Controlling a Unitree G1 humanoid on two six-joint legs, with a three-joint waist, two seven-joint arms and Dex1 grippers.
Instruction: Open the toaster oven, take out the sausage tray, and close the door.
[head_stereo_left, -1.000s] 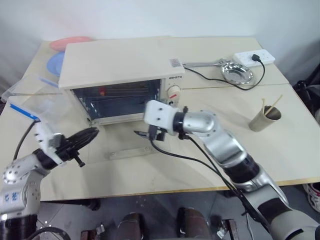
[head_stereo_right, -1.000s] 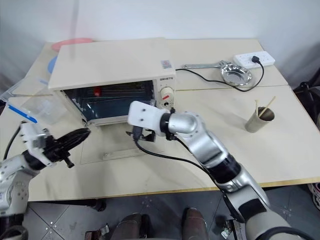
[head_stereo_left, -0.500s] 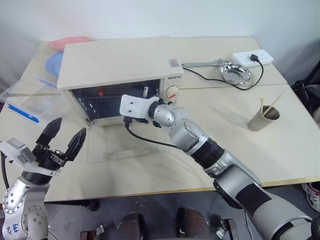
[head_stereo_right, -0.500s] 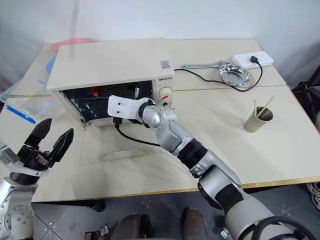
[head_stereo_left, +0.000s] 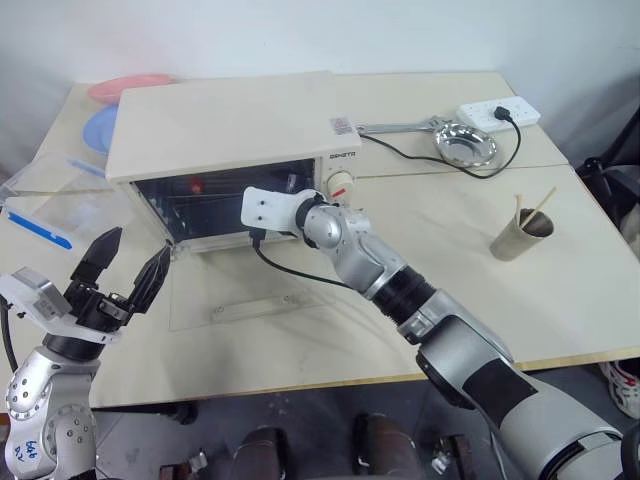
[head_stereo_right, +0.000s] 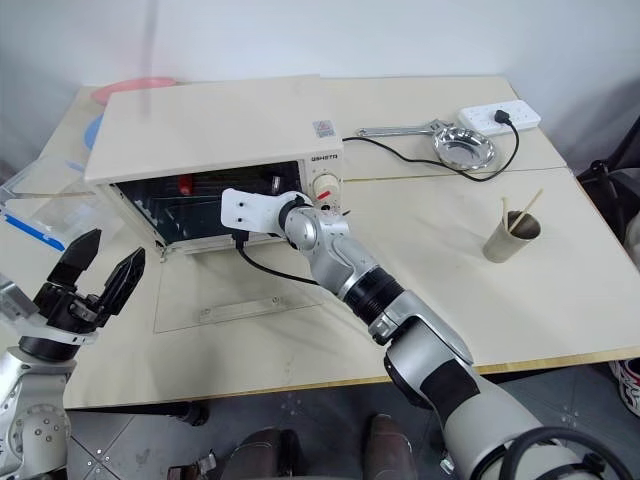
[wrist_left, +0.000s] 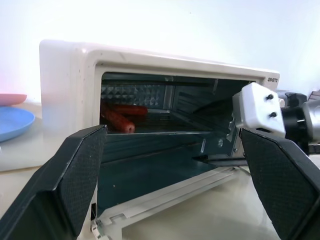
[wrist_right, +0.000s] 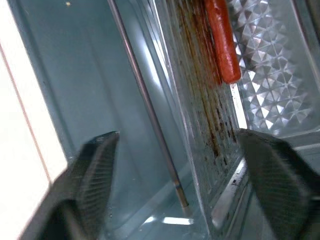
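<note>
The cream-white toaster oven (head_stereo_left: 220, 125) stands at the back left of the table. Its glass door (head_stereo_left: 300, 275) lies folded down flat on the tabletop. Inside, the silver sausage tray (wrist_right: 200, 100) carries brown grease stains and red sausages (wrist_left: 120, 117). My right gripper (wrist_right: 180, 135) reaches into the oven mouth, its fingers (wrist_right: 95, 175) apart on either side of the tray's front rim, touching nothing I can see. My left gripper (head_stereo_left: 138, 245) hovers open and empty to the left of the door, facing the oven.
A clear plastic box with a blue strip (head_stereo_left: 50, 215) lies left of the oven, with pink (head_stereo_left: 120, 88) and blue (head_stereo_left: 98, 125) plates behind. At the back right are a round steel dish (head_stereo_left: 465, 148) and a power strip (head_stereo_left: 498, 108). A metal cup with sticks (head_stereo_left: 520, 235) stands on the right.
My left gripper opened and drew back from the folded-down door. My right gripper pushed forward from over the door into the oven cavity.
</note>
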